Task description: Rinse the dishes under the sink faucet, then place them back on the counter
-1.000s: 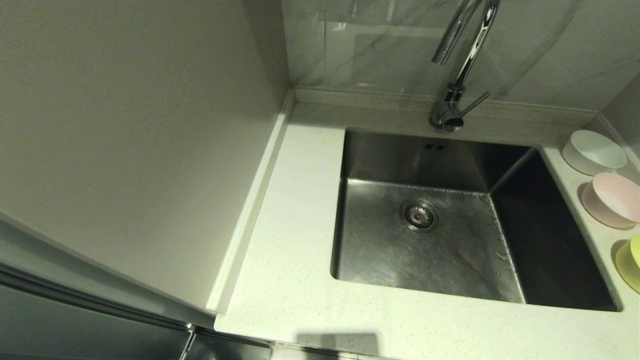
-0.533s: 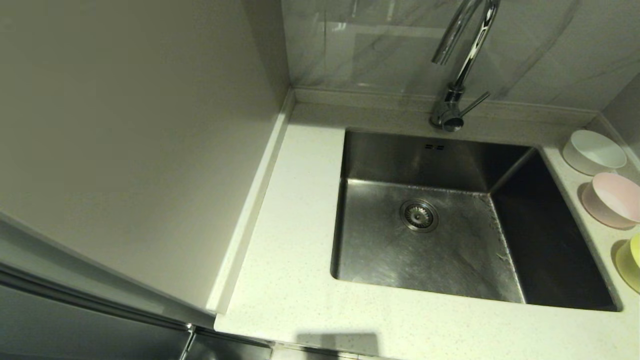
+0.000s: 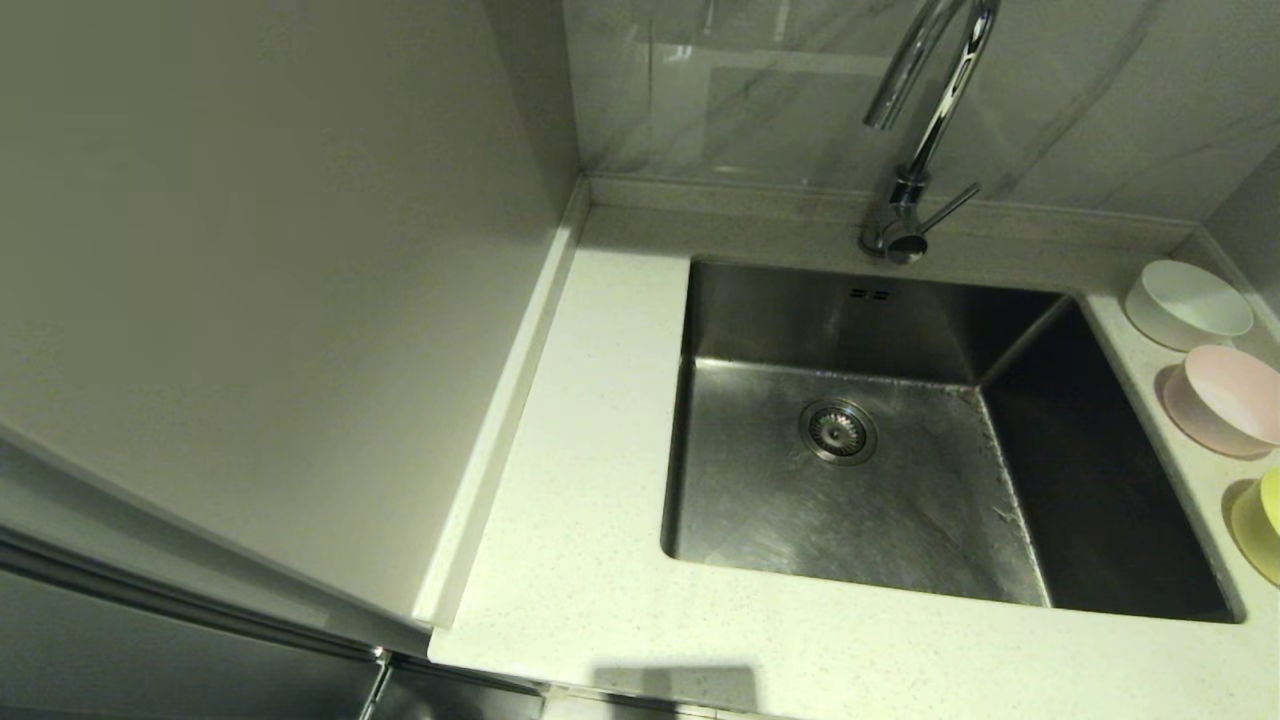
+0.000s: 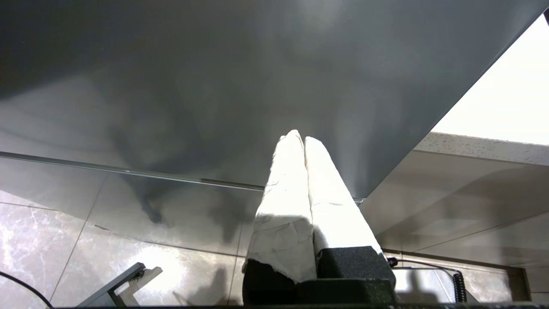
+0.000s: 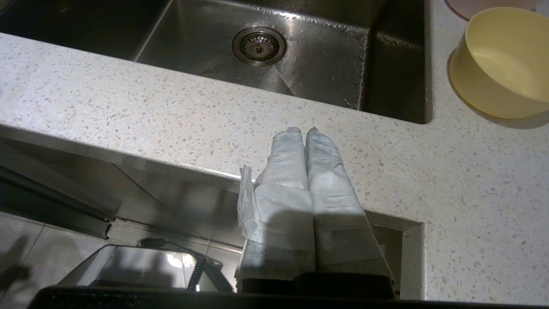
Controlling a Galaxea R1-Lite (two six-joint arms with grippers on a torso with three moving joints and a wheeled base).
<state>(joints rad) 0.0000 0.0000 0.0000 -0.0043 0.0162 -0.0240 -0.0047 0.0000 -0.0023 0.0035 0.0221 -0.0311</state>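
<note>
white bowl (image 3: 1187, 303), pink bowl (image 3: 1222, 399) and yellow-green bowl (image 5: 500, 62) in a row on the counter (image 3: 580, 560) right of the sink (image 3: 850, 480), below the faucet (image 3: 920, 140); left gripper (image 4: 300, 139) and right gripper (image 5: 302, 133) clenched, empty, parked below the counter's front edge.

The sink (image 3: 850, 500) was brushed stainless steel, scuffed and dull, with a ribbed metal strainer drain (image 3: 838, 431). The faucet (image 3: 915, 150) was mirror-bright chrome. The tabletop (image 3: 580, 560) looked like smooth speckled stone. The three bowls (image 3: 1190, 302) were matt. Wrinkled white tape wrapped each claw's fingers (image 5: 296, 171).
</note>
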